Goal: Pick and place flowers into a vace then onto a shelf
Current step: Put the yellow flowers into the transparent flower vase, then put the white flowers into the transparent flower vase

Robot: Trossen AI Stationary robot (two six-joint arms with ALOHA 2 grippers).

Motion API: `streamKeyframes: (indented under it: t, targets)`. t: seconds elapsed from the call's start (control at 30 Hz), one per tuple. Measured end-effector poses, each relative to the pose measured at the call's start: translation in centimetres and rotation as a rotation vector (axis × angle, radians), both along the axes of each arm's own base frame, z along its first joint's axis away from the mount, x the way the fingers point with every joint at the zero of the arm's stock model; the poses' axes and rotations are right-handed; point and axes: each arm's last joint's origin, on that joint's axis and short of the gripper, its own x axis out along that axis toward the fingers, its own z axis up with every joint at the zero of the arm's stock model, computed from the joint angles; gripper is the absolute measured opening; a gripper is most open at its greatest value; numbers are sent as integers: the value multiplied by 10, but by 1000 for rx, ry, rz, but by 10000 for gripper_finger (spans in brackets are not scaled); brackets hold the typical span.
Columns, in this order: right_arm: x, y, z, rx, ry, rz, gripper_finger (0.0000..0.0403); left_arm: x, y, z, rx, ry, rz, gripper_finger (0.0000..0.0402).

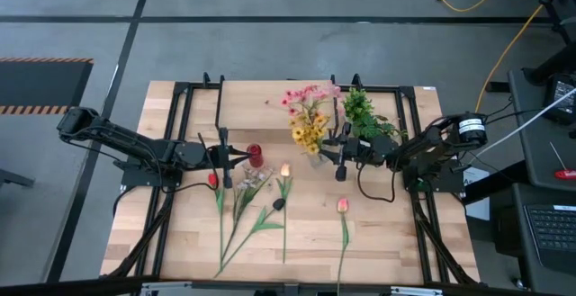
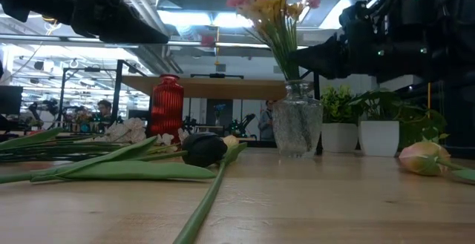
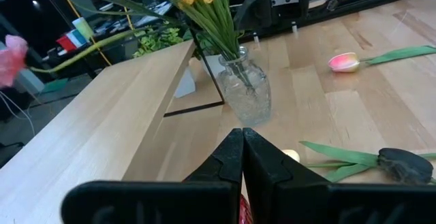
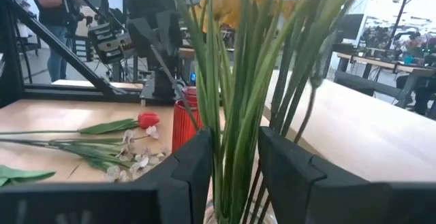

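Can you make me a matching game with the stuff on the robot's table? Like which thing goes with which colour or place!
Things:
1. left pincer
2. right pincer
3. ribbed vase
4. peach tulip

Clues:
A. red
B. lying alone on the table, near the front
C. fingers pressed together, empty
D. fingers on either side of green stems in the glass vase

Pairs: 1-C, 2-D, 3-A, 4-B

You've got the right gripper (image 1: 340,159) at the bouquet (image 1: 309,121), just beside a green plant (image 1: 364,114). The left gripper (image 1: 236,156) sits near a red vase (image 1: 255,156). Loose flowers (image 1: 261,201) lie across the tabletop (image 1: 396,233).
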Motion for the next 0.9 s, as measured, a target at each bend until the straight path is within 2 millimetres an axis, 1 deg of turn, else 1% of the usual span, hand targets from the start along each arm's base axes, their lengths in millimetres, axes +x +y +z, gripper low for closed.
streamKeyframes:
  t: [0.23,0.37,0.53,0.9]
  targets:
    - [-2,5,2,4,54,21,125,0,0,0,0,4,0,4]
    - [-4,9,7,0,52,36,125,0,0,0,0,4,-1,4]
    - [-7,9,9,3,100,-37,125,0,0,-1,1,6,-2,4]
    - [-14,19,25,-26,57,-38,125,0,0,-1,0,6,-2,4]
